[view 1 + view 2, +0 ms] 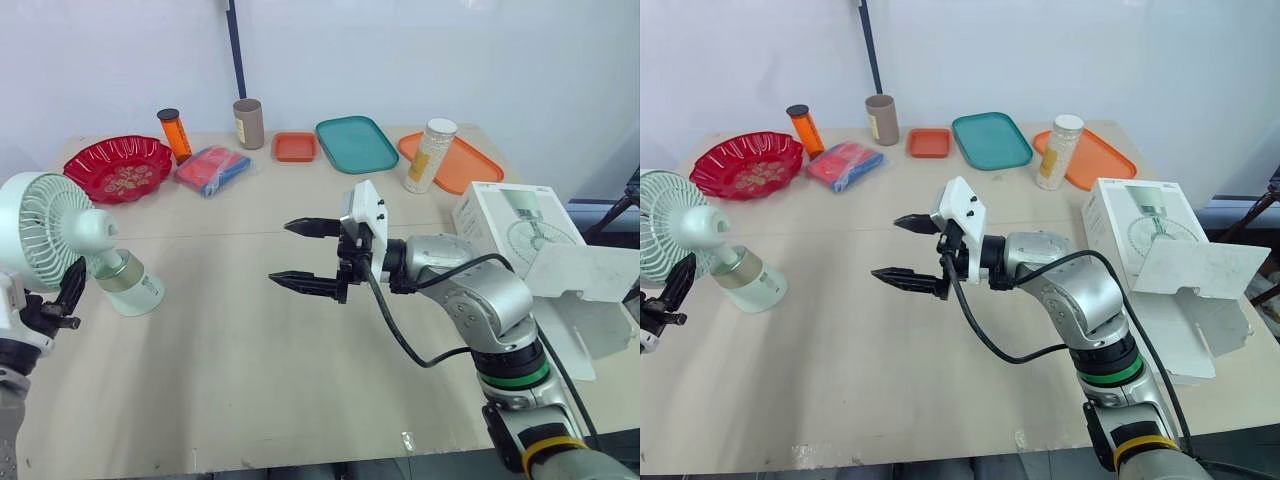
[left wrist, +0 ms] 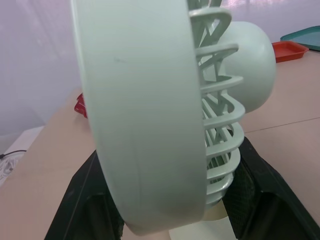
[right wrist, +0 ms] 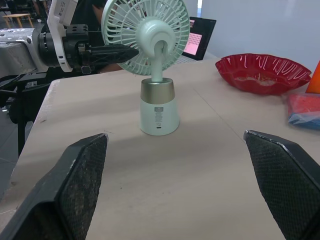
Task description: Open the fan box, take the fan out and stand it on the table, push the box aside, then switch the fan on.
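Observation:
The pale green fan [image 1: 60, 235] stands upright on its white and gold base [image 1: 132, 287] at the table's left. My left gripper [image 1: 62, 290] is open, and its black fingers [image 2: 260, 190] flank the fan's round head from below. My right gripper [image 1: 282, 252] hovers over the middle of the table, open, with nothing between its fingers, pointing left toward the fan [image 3: 157, 75]. The white fan box [image 1: 505, 225] lies at the right edge, its flap [image 1: 590, 275] hanging open.
Along the back of the table [image 1: 250, 360] sit a red bowl [image 1: 118, 167], an orange bottle [image 1: 174, 133], a brown cup [image 1: 248, 123], a red and blue packet [image 1: 212, 168], a small orange tray [image 1: 295, 147], a teal tray [image 1: 356, 143] and an orange tray [image 1: 470, 170] with a jar [image 1: 430, 155].

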Robot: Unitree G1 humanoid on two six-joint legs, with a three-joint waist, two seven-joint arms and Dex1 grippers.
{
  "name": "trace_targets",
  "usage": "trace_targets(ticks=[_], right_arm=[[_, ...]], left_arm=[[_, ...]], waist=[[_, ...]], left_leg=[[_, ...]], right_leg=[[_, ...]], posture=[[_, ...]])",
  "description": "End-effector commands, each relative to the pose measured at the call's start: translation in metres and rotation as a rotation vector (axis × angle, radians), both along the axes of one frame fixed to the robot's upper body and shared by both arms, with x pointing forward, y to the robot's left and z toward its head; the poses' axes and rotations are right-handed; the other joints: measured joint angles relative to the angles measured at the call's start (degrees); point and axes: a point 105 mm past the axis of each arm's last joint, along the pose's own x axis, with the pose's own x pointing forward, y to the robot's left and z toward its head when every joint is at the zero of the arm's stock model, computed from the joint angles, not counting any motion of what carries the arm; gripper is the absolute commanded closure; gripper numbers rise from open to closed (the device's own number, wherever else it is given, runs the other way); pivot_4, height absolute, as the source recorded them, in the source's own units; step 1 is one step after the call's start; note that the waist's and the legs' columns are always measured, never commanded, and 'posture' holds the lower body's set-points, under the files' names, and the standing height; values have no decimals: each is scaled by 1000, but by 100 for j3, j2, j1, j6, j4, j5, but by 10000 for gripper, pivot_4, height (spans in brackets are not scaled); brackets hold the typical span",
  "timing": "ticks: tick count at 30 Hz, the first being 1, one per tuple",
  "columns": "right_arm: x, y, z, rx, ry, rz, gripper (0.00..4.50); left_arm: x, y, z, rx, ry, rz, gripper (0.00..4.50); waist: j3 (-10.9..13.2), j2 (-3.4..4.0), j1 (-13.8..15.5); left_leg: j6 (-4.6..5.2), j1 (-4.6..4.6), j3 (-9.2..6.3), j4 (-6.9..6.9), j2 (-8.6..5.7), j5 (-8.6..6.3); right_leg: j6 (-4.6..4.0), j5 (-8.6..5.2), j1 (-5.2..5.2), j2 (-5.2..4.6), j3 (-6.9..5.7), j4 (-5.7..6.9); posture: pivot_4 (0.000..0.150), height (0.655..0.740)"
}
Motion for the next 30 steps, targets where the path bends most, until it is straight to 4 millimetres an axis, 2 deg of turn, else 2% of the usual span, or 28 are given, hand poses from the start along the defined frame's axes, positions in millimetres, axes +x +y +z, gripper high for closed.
trace_targets(ticks=[1, 8, 16, 19, 24, 30], right_arm=[[-8, 2, 9, 16, -39, 24, 0], [-8, 3, 9, 20, -37, 20, 0], [-7, 2, 9, 14, -38, 6, 0], [-4, 3, 8, 6, -44, -9, 0], [1, 4, 8, -7, -59, -14, 0], [8, 10, 7, -32, -83, -11, 0]], left_arm=[[0, -13, 19, 5, -65, -29, 23536], [7, -35, 40, -29, -124, -82, 23536], [14, -63, 56, -69, -156, -160, 23536], [16, -91, 54, -103, -139, -238, 23536], [17, -117, 51, -151, -118, -293, 23536], [16, -134, 51, -192, -108, -327, 23536]], waist=[[0, 0, 0], [5, -9, 2], [6, -10, 1], [6, -10, 1], [6, -11, 2], [6, -11, -5]], left_leg=[[0, 0, 0, 0, 0, 0], [-2, -7, -5, 1, -1, 1], [-9, -14, -5, 1, 0, 2], [-9, -14, -5, 1, -1, 3], [-16, -15, -5, 1, -1, 4], [-27, -15, -4, 0, -1, 11]], right_leg=[[0, 0, 0, 0, 0, 0], [2, 1, -3, 0, -4, -1], [0, 3, -9, 0, -3, 0], [0, 3, -9, 0, -3, 0], [1, 4, -11, 0, -2, 0], [-1, 7, -13, 2, -1, 3]], posture=[[1500, 7255], [1500, 7255], [1500, 7255], [1500, 7255], [1500, 7255], [1500, 7255]])
